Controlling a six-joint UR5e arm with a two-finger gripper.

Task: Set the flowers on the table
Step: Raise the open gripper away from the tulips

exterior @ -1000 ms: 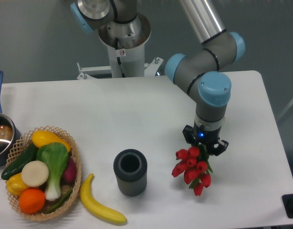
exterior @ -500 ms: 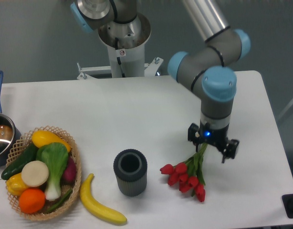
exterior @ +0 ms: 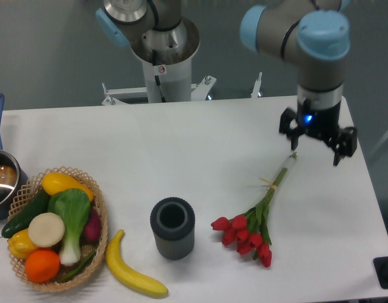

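Observation:
The flowers (exterior: 248,231), a tied bunch of red tulip buds with long green stems, lie flat on the white table (exterior: 200,145) to the right of the middle. The buds point to the front and the stem ends point to the back right. My gripper (exterior: 315,146) hangs open and empty above the table, just past the stem ends and apart from them.
A dark ribbed cylindrical vase (exterior: 172,228) stands left of the buds. A yellow banana (exterior: 132,273) lies near the front edge. A wicker basket (exterior: 100,208) with vegetables and fruit sits at the front left. A pot (exterior: 0,180) with a blue handle is at the left edge.
The gripper has let go of the stems, risen and moved to the back right. The flowers now lie free on the table.

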